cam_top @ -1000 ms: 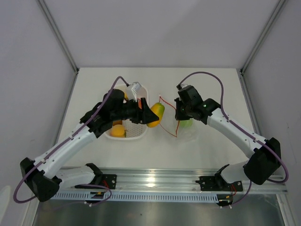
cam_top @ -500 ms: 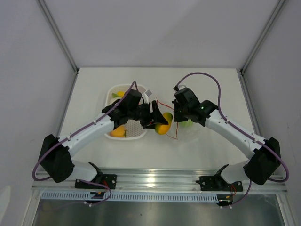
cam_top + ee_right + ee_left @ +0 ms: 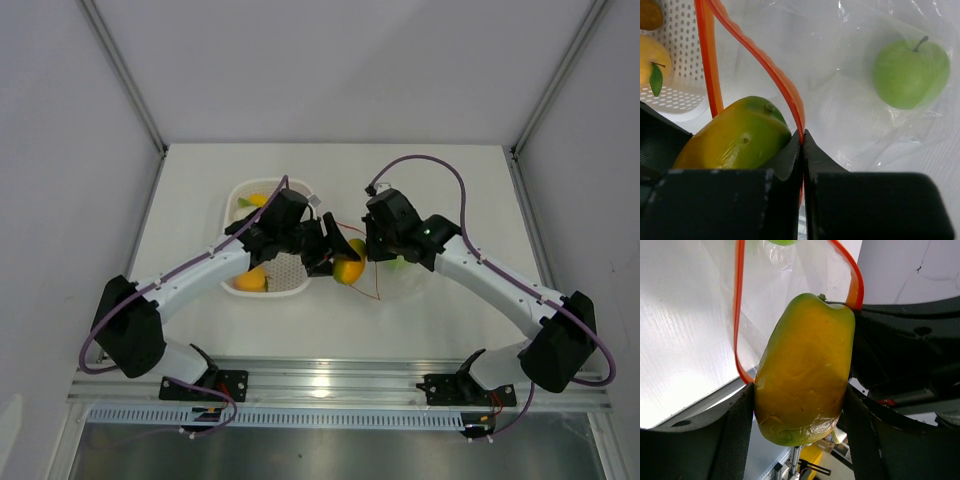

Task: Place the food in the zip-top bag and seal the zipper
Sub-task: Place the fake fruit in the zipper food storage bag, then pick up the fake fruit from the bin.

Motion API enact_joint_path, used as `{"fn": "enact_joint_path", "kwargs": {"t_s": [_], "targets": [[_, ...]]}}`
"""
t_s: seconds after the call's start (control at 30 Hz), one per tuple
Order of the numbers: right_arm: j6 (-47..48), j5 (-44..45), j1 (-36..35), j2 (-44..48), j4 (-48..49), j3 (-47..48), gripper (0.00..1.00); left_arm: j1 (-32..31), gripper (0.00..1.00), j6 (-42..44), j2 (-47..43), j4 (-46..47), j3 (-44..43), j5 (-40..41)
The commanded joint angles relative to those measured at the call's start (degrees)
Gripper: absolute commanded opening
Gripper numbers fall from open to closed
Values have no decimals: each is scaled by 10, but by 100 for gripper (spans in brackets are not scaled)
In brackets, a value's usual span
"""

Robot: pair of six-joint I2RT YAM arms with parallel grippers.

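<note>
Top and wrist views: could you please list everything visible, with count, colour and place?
toy mango: one, yellow-orange, green end, at bag mouth.
toy apple: one, green, inside the bag.
clear plastic zip-top bag: one, transparent, right of basket.
zipper strip: one, orange-red, along bag mouth.
perforated plastic basket: one, white, table's left-centre.
round fruit: at least two, yellow-orange, in basket.
table: one, white.
left gripper: black, shut on toy mango.
right gripper: black, pinching zipper strip.
</note>
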State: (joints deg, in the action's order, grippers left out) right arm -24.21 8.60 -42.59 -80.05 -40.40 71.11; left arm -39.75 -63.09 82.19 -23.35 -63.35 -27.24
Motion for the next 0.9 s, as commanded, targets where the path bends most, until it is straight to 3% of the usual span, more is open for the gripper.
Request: {"fn": "enact_joint_path", "kwargs": {"t_s": [0.0,0.13,0.17,0.27,0.33,0.37,0.67,0.87], "targets": [[-9,11,-8,17,12,11,0,-2,14,-41,1,9,-9,8],[-10,12,-11,18,13,13,0,3,31,-70,-7,40,16,20],[-10,12,-12,19,12,12,0,5,50,-72,-7,41,17,20],[-10,15,-12,21,9,13,0,5,83,-70,-13,34,14,29],[-10,19,-12,24,8,14,0,5,90,-63,-18,22,9,44],[-9,19,-13,26,8,13,0,5,99,-60,-25,11,8,51],[-10,23,-5,30,1,18,0,5,99,9,-73,-22,-6,107],[-8,29,14,36,-10,12,0,6,99,127,-150,-27,9,183]]}}
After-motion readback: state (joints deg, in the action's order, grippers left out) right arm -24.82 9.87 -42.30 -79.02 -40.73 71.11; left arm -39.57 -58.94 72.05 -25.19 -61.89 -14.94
